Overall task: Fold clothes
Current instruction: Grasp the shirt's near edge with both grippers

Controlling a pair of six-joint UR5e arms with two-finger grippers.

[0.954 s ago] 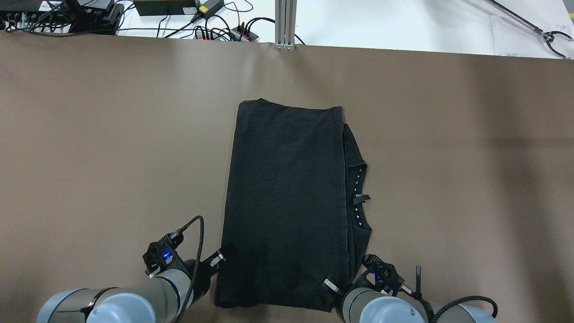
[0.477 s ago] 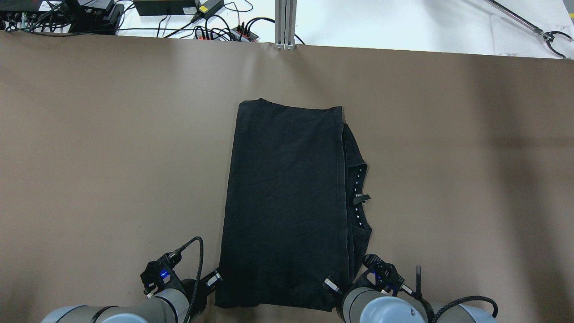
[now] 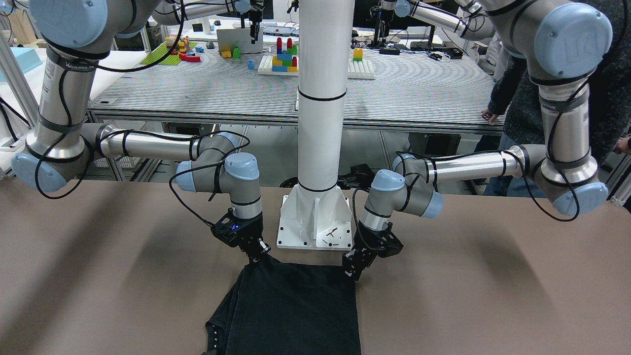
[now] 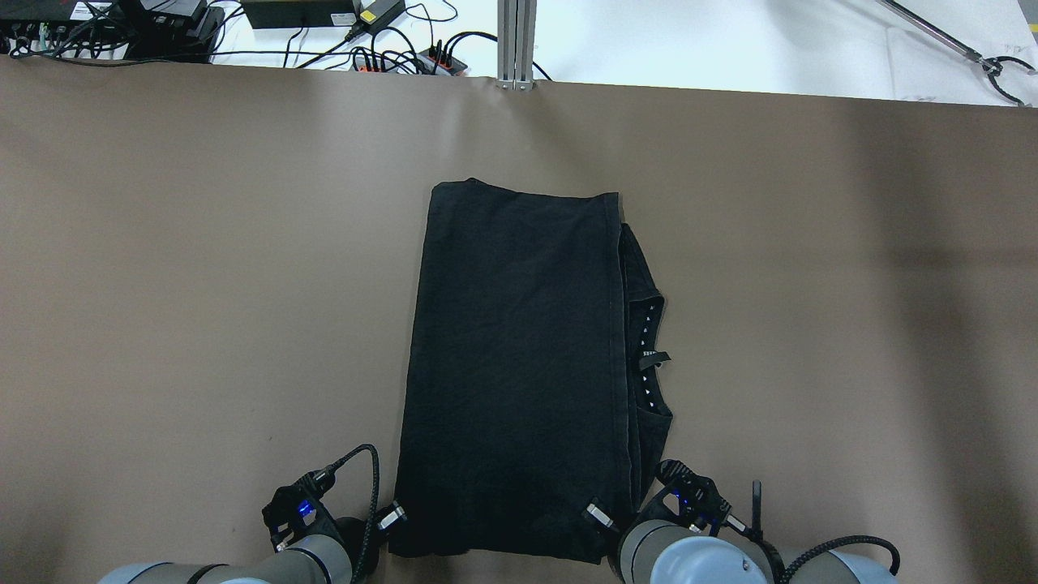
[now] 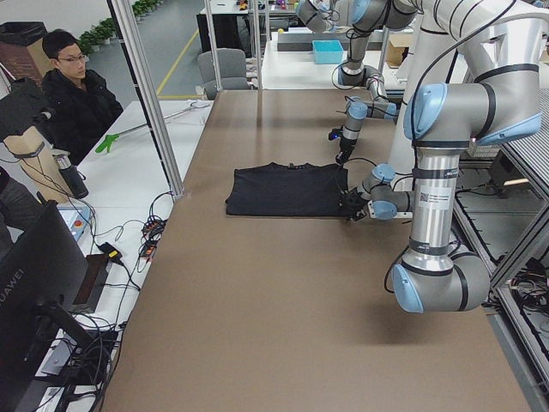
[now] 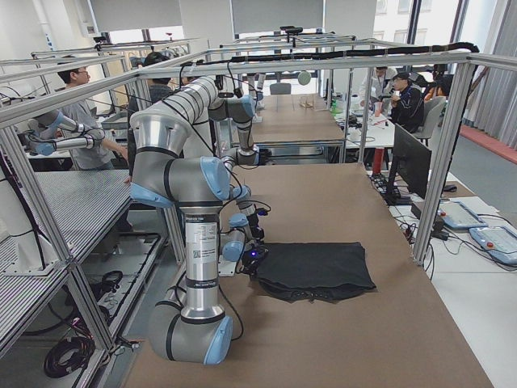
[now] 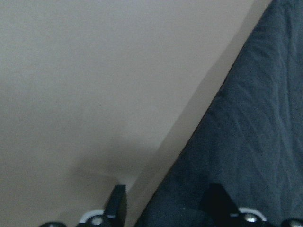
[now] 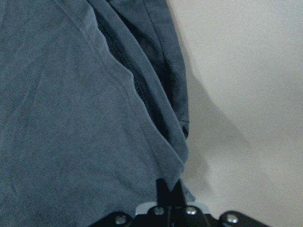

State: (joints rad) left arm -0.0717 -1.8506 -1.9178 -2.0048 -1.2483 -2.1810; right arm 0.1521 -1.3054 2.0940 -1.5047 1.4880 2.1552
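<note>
The black cloth [image 4: 519, 365] lies flat on the brown table, folded into a long rectangle, with a collar and white-dotted tape [image 4: 649, 357] sticking out on its right side. It also shows in the front view [image 3: 296, 310]. My left gripper [image 4: 393, 515] is open at the cloth's near left corner. In the left wrist view one finger is over the bare table and the other over the cloth [image 7: 255, 142]. My right gripper [image 4: 596, 515] is shut on the cloth's near right corner, which the right wrist view shows pinched between the fingertips [image 8: 169, 189].
The white pillar base [image 3: 315, 222] stands just behind the cloth's near edge, between the two arms. An aluminium post [image 4: 516, 40] and cables with power strips [image 4: 389, 57] sit beyond the table's far edge. A person [image 5: 73, 94] sits off the far side.
My left gripper has moved back along the cloth's left edge toward the near corner. The cloth flap near it now lies flat. The right gripper has not moved.
</note>
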